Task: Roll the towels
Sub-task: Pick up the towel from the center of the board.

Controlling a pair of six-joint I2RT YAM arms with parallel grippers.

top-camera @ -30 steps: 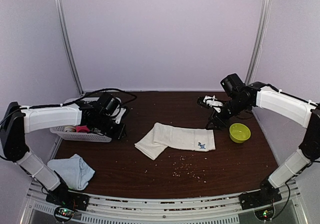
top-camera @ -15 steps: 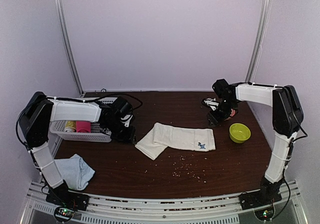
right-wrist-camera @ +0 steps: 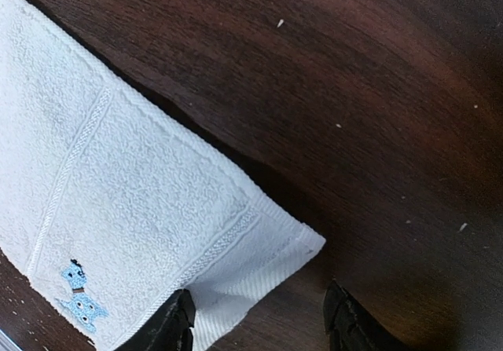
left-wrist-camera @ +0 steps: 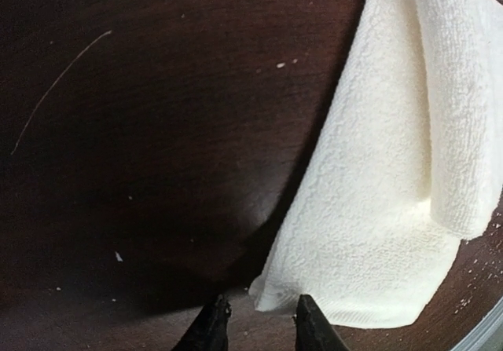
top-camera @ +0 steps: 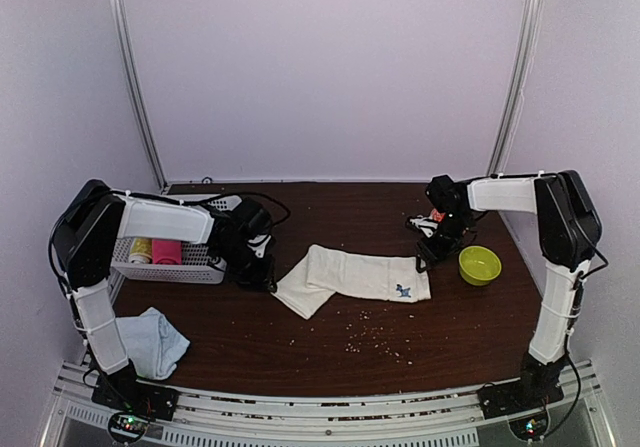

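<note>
Dark wood counter (top-camera: 330, 367) carries the cream towel (top-camera: 365, 275) at its middle, lying left to right. Left hand (left-wrist-camera: 259, 331) and right hand (right-wrist-camera: 259, 327), both parted and holding nothing, sit at its end corners, probably to pinch them. Blue towel (top-camera: 150, 339) lies crumpled near left. Basket (top-camera: 170, 272) holds a yellow roll (top-camera: 140, 251) and a pink roll (top-camera: 167, 252); the bowl (top-camera: 466, 267) looks empty.

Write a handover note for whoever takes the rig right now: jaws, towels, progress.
Left gripper: jaws open, empty, low at the folded left end of the cream towel.
Right gripper: jaws open wide, empty, at that towel's right-end corner.
The cream towel lies unrolled in the middle of the table.
Blue towel: crumpled at the near left edge, untouched.
Done: neither towel is rolled.
Left: roll both.
</note>
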